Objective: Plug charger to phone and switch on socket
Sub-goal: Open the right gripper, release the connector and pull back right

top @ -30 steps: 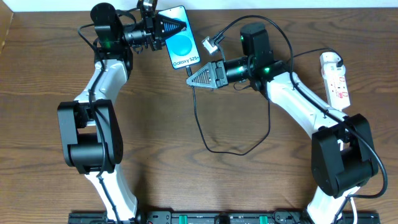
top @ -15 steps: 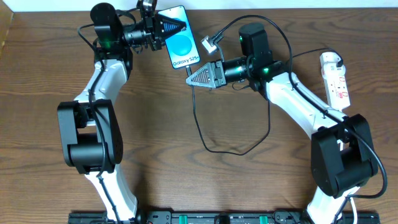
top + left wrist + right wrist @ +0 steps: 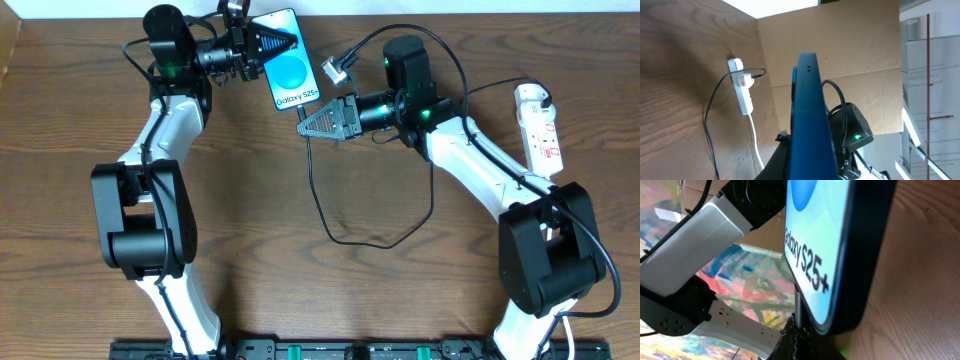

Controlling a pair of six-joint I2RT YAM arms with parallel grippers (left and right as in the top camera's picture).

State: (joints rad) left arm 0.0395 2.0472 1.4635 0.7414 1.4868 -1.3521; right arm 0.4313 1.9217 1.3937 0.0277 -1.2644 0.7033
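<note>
So the left gripper (image 3: 285, 44) was clamped on the phone (image 3: 295, 75) up at 12 o'clock on the table (image 3: 400, 300), long axis running roughly 11 to 5. The right gripper (image 3: 305, 128) looked pinched shut on the charger (image 3: 318, 195) tip. The phone's bottom edge sat just beside it at 12 o'clock, so the right arm was nearest.
</note>
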